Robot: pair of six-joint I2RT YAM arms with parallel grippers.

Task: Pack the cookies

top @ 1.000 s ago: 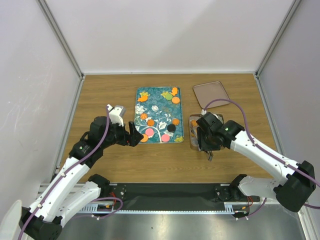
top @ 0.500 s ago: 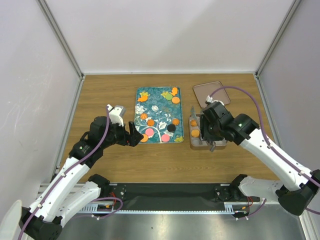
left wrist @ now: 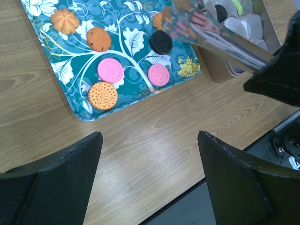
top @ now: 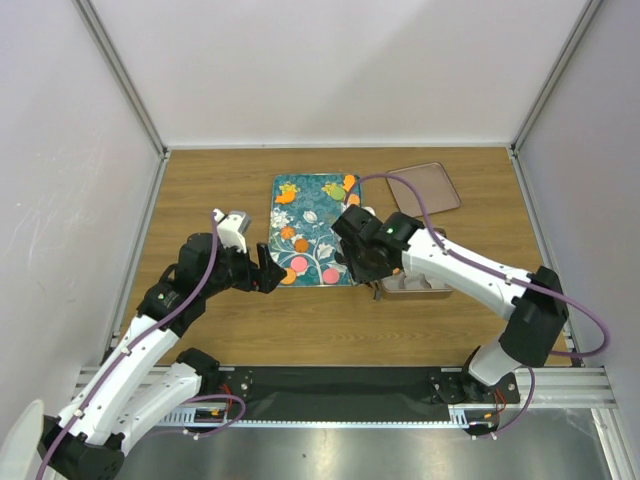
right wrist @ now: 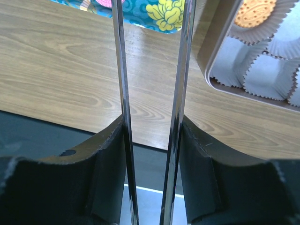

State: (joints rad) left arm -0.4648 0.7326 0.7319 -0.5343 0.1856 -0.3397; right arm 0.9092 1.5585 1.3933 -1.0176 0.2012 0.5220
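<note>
In the top view the right arm lies across the near right corner of the teal tray point(top: 300, 215) and part of the square tin point(top: 425, 290), and the right end effector point(right wrist: 152, 136) can be made out there. The right wrist view shows it clamped on a pair of metal tongs point(right wrist: 180, 70), one pad against each blade, the blades standing apart. The tong tips run off the top of that frame. In the left wrist view the tong tips are blurred above the far right edge of the tray, just beside a half-hidden orange cookie point(left wrist: 158, 19). Whether they hold anything cannot be told. The tin is cut off at the frame edge in both wrist views. Its grey paper cups point(right wrist: 262, 77) show, one carrying a packed orange cookie point(right wrist: 255, 11). Other cookies point(left wrist: 110, 70) lie loose on the tray, among them a black cookie point(left wrist: 161, 41) near the tong tips. The left end effector point(left wrist: 149, 140) hangs over bare table point(left wrist: 140, 154) with fingers spread wide, just off the tray's near left corner. The patterned orange cookie point(left wrist: 103, 95) lies nearest it, untouched. A brown lid point(top: 425, 187) rests on the table beyond the tin.
</note>
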